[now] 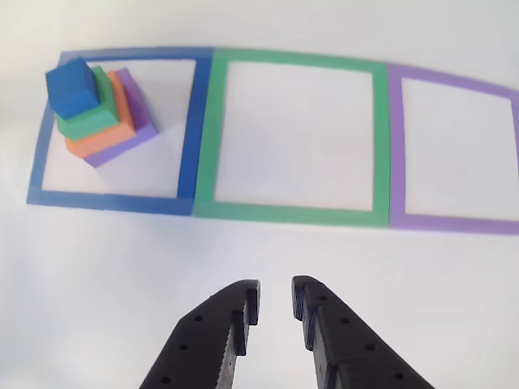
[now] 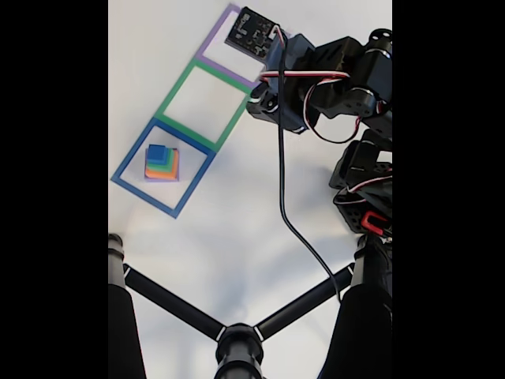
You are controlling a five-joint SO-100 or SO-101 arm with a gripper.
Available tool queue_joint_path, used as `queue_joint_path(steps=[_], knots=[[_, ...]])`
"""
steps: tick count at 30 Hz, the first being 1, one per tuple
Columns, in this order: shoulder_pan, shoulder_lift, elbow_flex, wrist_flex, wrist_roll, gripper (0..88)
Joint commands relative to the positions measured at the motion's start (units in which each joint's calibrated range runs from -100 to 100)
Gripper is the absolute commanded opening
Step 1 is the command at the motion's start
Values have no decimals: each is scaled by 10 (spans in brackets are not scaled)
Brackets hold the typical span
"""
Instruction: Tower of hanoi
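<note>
Black gripper is hanging low over the white table in the other view, with its jaws a little apart and holding nothing. Well apart from it, the four blocks are sitting stacked inside the blue outline: purple block lowest, then orange block, green block, and blue block on top. Green outline and purple outline are lying beside it.

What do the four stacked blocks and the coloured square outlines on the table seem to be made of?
The stacked blocks look like matte foam: dull, unshiny faces and soft edges. The square outlines look like flat coloured tape: thin strips lying flush on the white table, though paint cannot be ruled out.
</note>
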Motion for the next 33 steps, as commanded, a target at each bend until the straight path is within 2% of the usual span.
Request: queue_joint_path(steps=[1,5,6,8,9,11,12,14,15,19,22,25,30,33], knots=[[26,-62,64,-13,0,0],[41,-109,135,-19,-7,0],[42,-125,155,-23,-96,0],[42,-156,197,-36,-169,0],[40,-175,219,-45,-281,0],[39,-211,273,-77,-410,0],[37,-228,300,-99,-507,0],[36,-260,353,-138,-629,0],[36,-276,380,-159,-713,0],[42,-326,436,-159,-945,0],[42,-344,460,-167,-1088,0],[47,-368,490,-176,-1200,0],[48,-400,537,-200,-1347,0],[48,-417,575,-222,-1412,0]])
